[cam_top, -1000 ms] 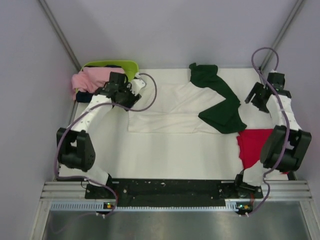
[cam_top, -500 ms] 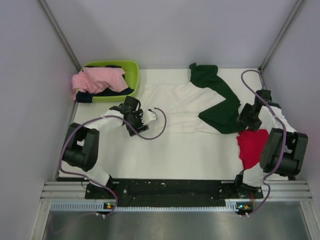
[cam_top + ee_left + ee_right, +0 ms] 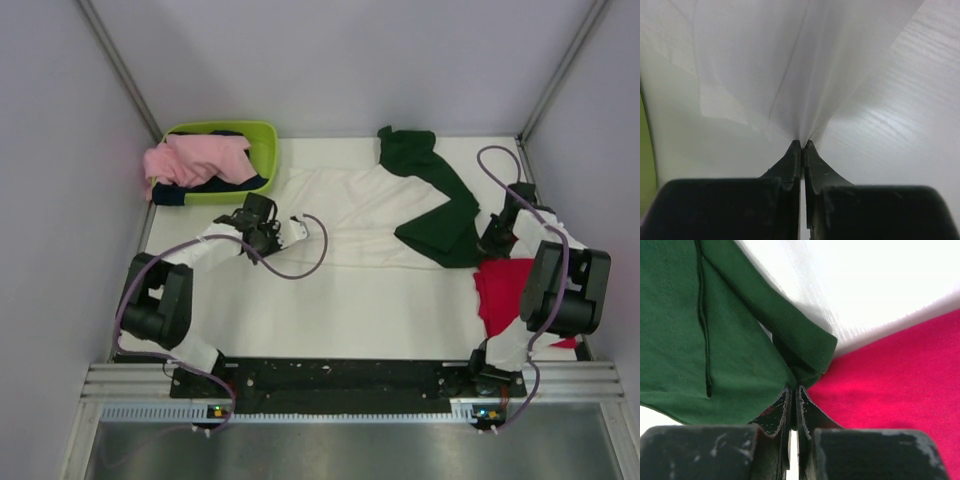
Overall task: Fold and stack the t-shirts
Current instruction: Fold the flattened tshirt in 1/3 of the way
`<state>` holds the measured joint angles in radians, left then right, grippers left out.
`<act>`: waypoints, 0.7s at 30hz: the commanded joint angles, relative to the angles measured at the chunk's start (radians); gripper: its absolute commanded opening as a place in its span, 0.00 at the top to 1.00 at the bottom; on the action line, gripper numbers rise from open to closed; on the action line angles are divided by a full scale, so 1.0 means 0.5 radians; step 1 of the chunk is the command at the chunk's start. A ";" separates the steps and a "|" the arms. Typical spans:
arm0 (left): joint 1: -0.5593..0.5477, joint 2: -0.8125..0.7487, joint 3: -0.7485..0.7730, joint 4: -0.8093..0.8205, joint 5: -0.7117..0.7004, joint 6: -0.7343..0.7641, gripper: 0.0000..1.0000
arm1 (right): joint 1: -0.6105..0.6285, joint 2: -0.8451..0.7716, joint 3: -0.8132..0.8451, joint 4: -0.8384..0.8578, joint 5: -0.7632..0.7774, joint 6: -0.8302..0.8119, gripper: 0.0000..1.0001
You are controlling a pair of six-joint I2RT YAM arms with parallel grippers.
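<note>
We see the left tool (image 3: 803,146) clenched on the white shirt (image 3: 340,215) and the right tool (image 3: 794,388) clenched on its green sleeve (image 3: 715,330), with the shirt spread on the table (image 3: 350,300). These thin pinches may slip when we lift. The red shirt (image 3: 900,375) just beside could get caught.

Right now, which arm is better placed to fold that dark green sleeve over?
The right arm: the right gripper is pinched shut on the green sleeve, next to the red shirt. The left gripper grips the white cloth at the shirt's other side, away from that sleeve.
</note>
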<state>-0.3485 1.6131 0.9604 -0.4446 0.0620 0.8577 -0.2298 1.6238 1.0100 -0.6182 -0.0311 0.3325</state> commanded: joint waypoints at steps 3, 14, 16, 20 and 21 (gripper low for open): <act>0.059 -0.516 -0.095 -0.564 -0.133 0.073 1.00 | 0.006 -0.256 0.017 -0.101 0.004 -0.082 1.00; 0.053 -0.848 -0.184 -1.638 0.161 -0.019 1.00 | 0.113 -0.621 0.023 -0.629 -0.171 -0.088 1.00; 0.050 -0.845 -0.151 -1.733 0.210 -0.022 1.00 | 0.113 -0.649 0.060 -0.730 -0.180 -0.094 1.00; 0.025 -0.842 -0.120 -1.902 0.321 0.002 0.96 | 0.119 -0.710 0.060 -0.886 -0.186 -0.113 1.00; 0.013 -0.845 -0.123 -1.939 0.342 0.012 0.92 | 0.119 -0.725 0.042 -0.920 -0.198 -0.119 1.00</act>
<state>-0.3302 1.2125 0.8696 -1.2350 0.1688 0.8555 -0.1722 1.3148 0.9977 -0.9752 -0.1280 0.2955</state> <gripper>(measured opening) 0.032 0.010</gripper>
